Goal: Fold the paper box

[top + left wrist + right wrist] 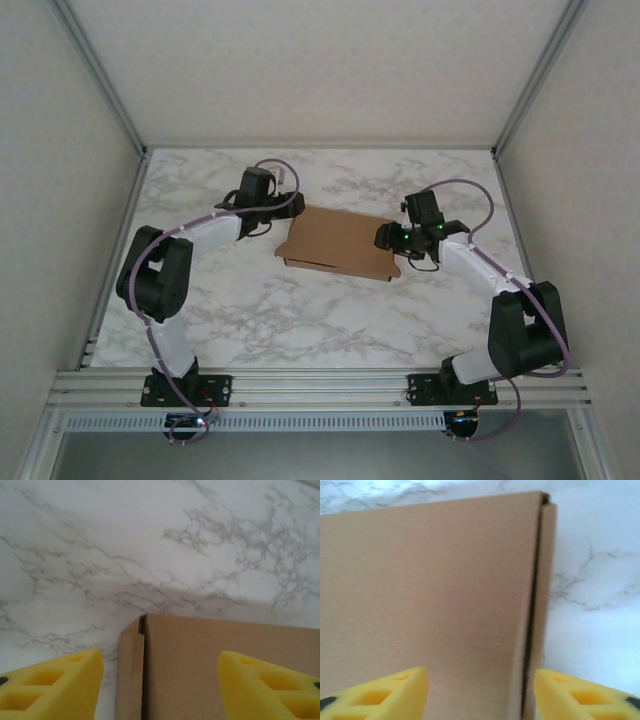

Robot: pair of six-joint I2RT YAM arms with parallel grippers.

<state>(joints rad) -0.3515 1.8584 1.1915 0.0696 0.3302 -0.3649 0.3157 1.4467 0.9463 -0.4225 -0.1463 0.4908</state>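
Note:
The paper box (340,243) lies flat and not fully closed in the middle of the marble table, a thin brown cardboard rectangle. My left gripper (272,222) is at its left end, open, yellow fingers (55,685) spread over the box's corner (200,670) where a dark seam runs along the side flap. My right gripper (388,238) is at the box's right end, open, its fingers (580,695) straddling the lid's edge (445,595) and the narrow side flap. Nothing is pinched between either pair of fingers.
The marble tabletop (300,320) is walled by white panels and aluminium posts (110,90). A rail (320,385) runs along the near edge by the arm bases.

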